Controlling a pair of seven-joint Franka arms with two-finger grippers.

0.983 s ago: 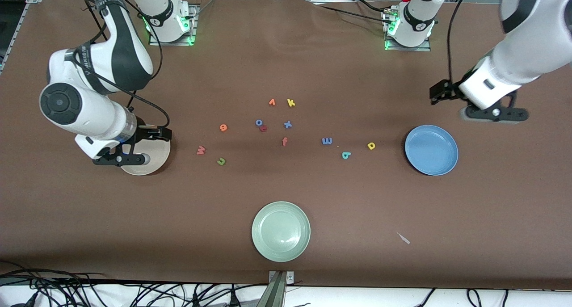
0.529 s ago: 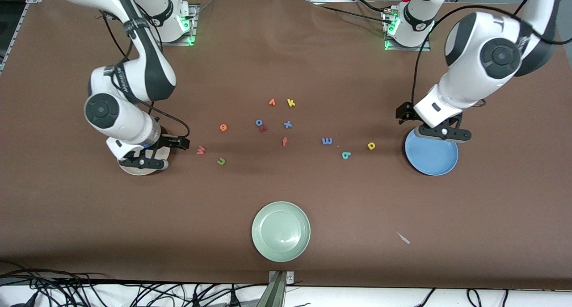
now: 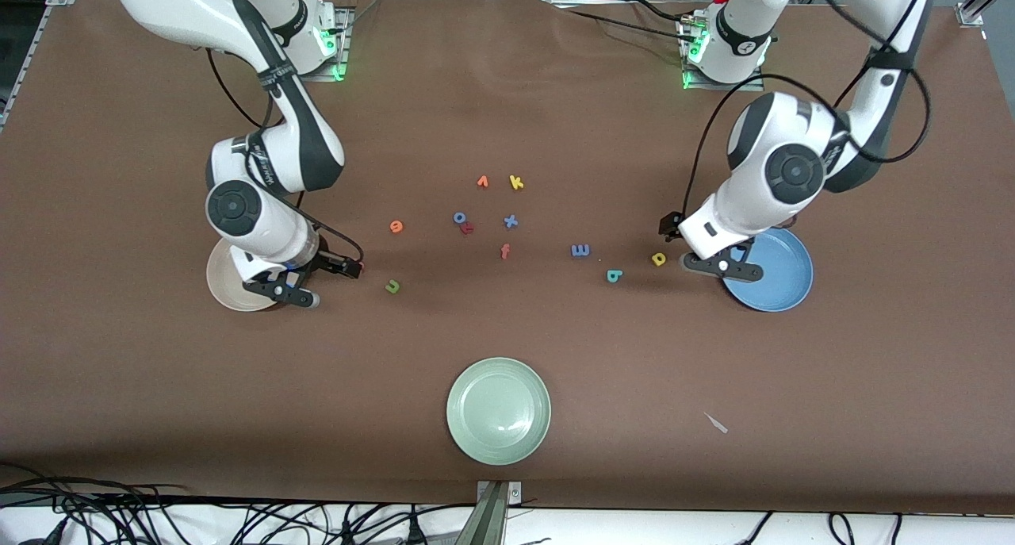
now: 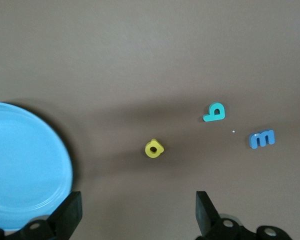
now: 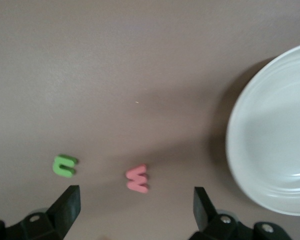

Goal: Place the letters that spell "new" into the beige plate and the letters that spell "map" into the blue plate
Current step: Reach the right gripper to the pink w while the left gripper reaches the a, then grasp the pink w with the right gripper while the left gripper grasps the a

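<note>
Letters are lying scattered on the brown counter (image 3: 507, 93), all placed here relative to the pale green plate (image 3: 499, 411), which is sitting nearest the front camera. Farther from that camera than the green plate, a cluster of spare letters is resting mid-counter: an orange "v" (image 3: 482, 182), yellow "k" (image 3: 516, 182), blue "o" (image 3: 459, 217), blue "x" (image 3: 511, 221) and red-orange "f" (image 3: 504, 251). Nothing is blocking either gripper.

Toward the right arm's end from the green plate, the beige plate (image 3: 224, 279) is sitting partly under the right gripper (image 3: 283, 291), whose fingers are standing wide apart and holding nothing. The salmon "w" (image 5: 137, 179) is lying just beside that gripper, with the green "n" (image 3: 392, 286) near it and the orange "e" (image 3: 396, 226) a little farther from the camera.

Toward the left arm's end, the blue plate (image 3: 781, 279) is lying partly beneath the left gripper (image 3: 723, 268), also spread wide and empty. The yellow "a" (image 3: 659, 259) is lying just beside this gripper, then the teal "p" (image 3: 614, 275) and light-blue "m" (image 3: 580, 250).
</note>
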